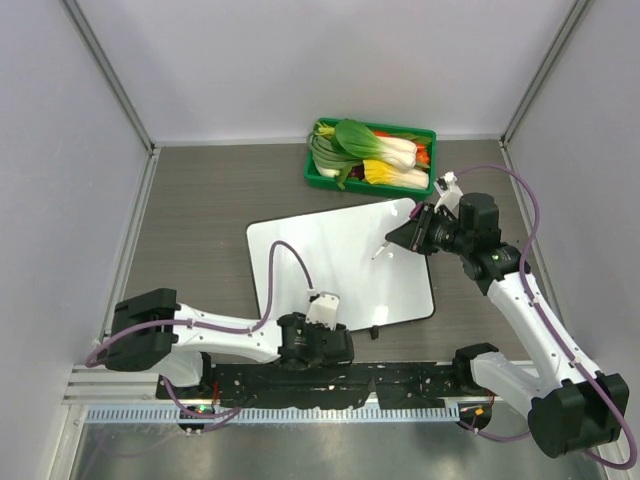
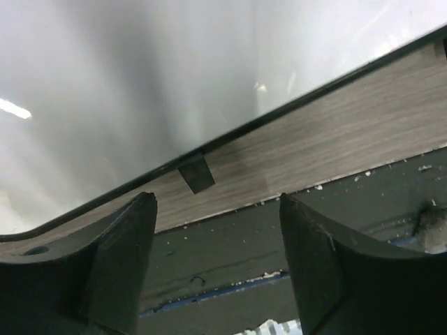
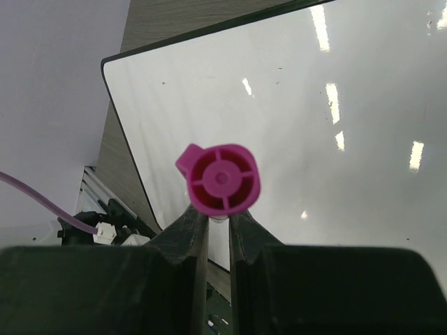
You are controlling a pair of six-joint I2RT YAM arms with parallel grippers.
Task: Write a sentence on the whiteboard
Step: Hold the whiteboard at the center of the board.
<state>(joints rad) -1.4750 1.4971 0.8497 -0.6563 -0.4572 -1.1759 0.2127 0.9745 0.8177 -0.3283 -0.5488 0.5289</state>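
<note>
Right gripper point(image 3: 218, 218) clamps narrow on a marker point(image 3: 221, 179), whose magenta butt end faces the wrist camera, and from above we see the barrel slanting down and away toward the left. The tip hangs over the right half of the board point(image 1: 330, 265). We cannot tell whether it touches the surface.

The board lies flat on the table point(image 1: 200, 220) between the two arms, slightly askew. No stroke of the sentence shows on it in any view. A green basket point(image 1: 405, 127) of vegetables sits beyond its far edge.

Left gripper point(image 2: 216, 202) rests low at the board's near edge, its fingers wide and empty. A small black clip point(image 2: 197, 173) on the rim is just ahead of them.

We judge this the opening of the task: marker in hand, writing not yet begun.

The next move calls for a gentle descent until the tip meets the board, probably after a shift toward the left side so the line has room to run. Light, even pressure matters, since a hard push could skid the board or splay the tip. The left arm looks placed to steady the near edge if needed.
</note>
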